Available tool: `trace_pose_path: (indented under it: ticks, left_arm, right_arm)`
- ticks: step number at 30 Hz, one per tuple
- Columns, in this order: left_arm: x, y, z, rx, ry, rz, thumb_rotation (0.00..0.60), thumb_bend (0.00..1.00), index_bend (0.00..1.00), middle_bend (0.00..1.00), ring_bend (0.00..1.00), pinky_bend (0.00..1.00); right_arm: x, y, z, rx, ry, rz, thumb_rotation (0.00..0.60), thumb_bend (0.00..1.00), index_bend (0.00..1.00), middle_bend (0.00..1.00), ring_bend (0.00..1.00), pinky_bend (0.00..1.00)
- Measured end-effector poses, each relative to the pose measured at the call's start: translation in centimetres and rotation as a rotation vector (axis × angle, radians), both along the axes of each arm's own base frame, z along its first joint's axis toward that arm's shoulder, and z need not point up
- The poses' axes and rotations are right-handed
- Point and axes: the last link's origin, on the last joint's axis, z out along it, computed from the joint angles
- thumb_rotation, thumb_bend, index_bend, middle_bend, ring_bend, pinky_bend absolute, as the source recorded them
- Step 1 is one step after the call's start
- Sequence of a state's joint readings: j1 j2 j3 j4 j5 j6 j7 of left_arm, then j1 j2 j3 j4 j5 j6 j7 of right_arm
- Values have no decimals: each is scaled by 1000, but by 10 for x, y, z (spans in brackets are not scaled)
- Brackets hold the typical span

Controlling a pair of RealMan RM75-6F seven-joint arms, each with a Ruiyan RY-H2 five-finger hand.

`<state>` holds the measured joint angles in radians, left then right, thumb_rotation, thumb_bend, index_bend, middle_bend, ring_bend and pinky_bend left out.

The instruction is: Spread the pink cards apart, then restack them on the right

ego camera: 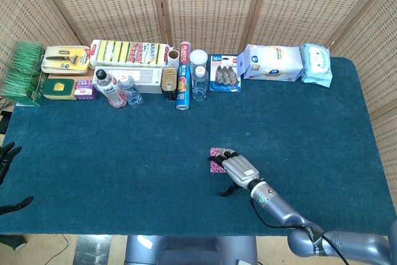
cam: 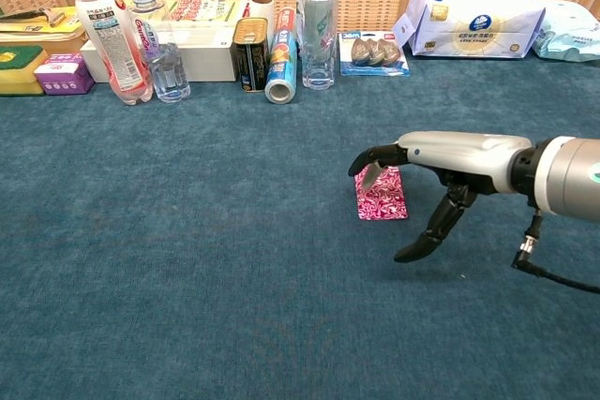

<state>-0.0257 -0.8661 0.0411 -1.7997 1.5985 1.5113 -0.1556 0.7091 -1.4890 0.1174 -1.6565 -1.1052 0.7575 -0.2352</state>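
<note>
The pink patterned cards (cam: 383,200) lie as one small stack on the blue table cloth, just right of centre; in the head view only the left part of the cards (ego camera: 214,159) shows. My right hand (cam: 450,152) reaches in from the right, palm down. Its fingertips (cam: 367,162) curl over the far left corner of the stack, and the thumb (cam: 433,229) hangs down to the right of it. I cannot tell whether the fingertips touch the cards. The hand holds nothing. My left hand (ego camera: 6,156) sits at the table's far left edge, fingers apart and empty.
A row of goods lines the back edge: drink bottles (cam: 110,35), a can (cam: 249,51), a blue roll (cam: 280,67), a clear bottle (cam: 319,30), a blister pack (cam: 374,51) and wipes packs (cam: 473,18). Bare blue cloth (ego camera: 124,153) surrounds the cards.
</note>
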Motion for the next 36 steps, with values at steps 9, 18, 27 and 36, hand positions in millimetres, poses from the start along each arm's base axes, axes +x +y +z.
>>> trace_pose_path:
  ticks: [9, 18, 27, 36]
  left_arm:
    - [-1, -2, 3, 8, -14, -1, 600, 73, 0, 0, 0, 14]
    - [-1, -2, 3, 6, -18, -2, 600, 73, 0, 0, 0, 14]
    - [0, -2, 2, 4, -17, -1, 600, 73, 0, 0, 0, 14]
    - [-1, -2, 2, 1, -20, -1, 600, 73, 0, 0, 0, 14]
  right_arm:
    - [-3, 0, -8, 4, 22, -9, 507, 0, 147, 214, 13, 0]
    - [-13, -6, -2, -23, 33, -37, 508, 0, 153, 216, 14, 0]
    - [-29, -16, 5, -51, 60, -85, 506, 0, 154, 216, 14, 0]
    - [-39, -27, 12, -78, 71, -124, 506, 0, 155, 217, 14, 0]
